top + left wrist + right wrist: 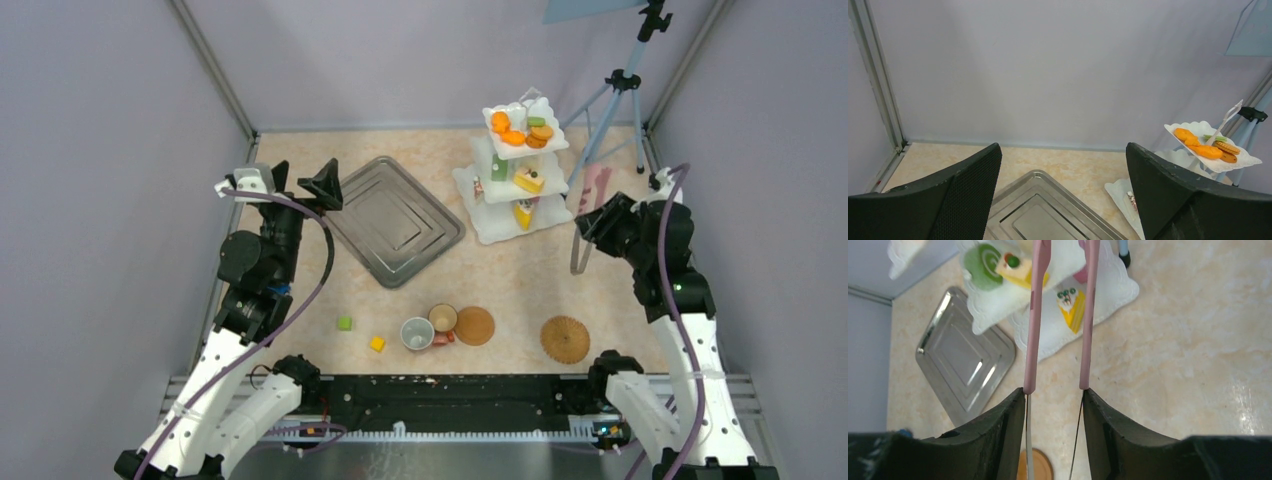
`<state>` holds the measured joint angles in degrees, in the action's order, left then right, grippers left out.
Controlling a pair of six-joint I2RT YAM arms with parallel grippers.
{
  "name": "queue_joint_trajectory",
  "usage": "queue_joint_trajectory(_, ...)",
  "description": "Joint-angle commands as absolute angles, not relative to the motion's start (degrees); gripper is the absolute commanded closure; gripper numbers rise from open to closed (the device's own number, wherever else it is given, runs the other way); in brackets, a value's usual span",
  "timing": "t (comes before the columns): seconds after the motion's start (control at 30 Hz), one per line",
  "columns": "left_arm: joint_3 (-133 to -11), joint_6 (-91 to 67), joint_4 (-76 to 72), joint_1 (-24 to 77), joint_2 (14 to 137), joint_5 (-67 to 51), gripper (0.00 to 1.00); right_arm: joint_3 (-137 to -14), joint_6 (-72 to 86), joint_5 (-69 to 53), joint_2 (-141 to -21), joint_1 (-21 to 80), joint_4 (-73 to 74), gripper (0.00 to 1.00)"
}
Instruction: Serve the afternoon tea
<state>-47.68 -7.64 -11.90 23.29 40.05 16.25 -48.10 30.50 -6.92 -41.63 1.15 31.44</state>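
The white three-tier stand point(492, 222) stands at the back right with orange rounds point(512, 133) on its top tier and a yellow cake wedge point(528, 180) on the bottom tier. Two cups point(417, 333) point(443, 318) sit at the front beside one brown woven mat point(474, 325); the second mat point(565, 339) lies to the right. My right gripper point(600, 222) is shut on pink tongs point(1035, 315), whose arms stand apart and point at the stand point(1113, 290) and a yellow wedge point(1073, 307). My left gripper point(300, 185) is open and empty above the tray's left corner.
A grey steel tray point(395, 220) lies left of the stand and shows in the left wrist view point(1048, 210). A green cube point(344, 323) and a yellow cube point(377, 344) lie at the front left. A tripod point(620, 90) stands to the right of the stand. Walls enclose the table.
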Motion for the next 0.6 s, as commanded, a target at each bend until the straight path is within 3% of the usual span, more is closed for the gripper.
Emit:
queue_joint_trajectory(0.0,-48.9,-8.7,-13.3,23.2,40.6,15.0,0.01,-47.7,26.4,-11.8,-32.8,1.8,27.2,0.56)
queue_joint_trajectory(0.17,-49.2,-9.0,-12.9,23.2,40.8,14.6,0.01,-47.7,25.1,-33.7,-31.4,2.5,15.8,0.57)
queue_joint_trajectory(0.27,-49.3,-8.1,-12.9,23.1,40.8,15.4,0.01,-49.0,25.7,-37.0,-35.9,6.7,9.0,0.56)
queue_joint_trajectory(0.47,-49.1,-5.8,-13.1,23.0,39.9,19.3,0.01,-57.2,16.5,-15.2,-54.5,34.4,6.7,0.55)
queue_joint_trajectory(0.57,-48.6,-5.2,-13.7,22.9,39.5,20.4,0.01,-63.7,13.3,-10.9,-69.0,39.1,6.3,0.55)
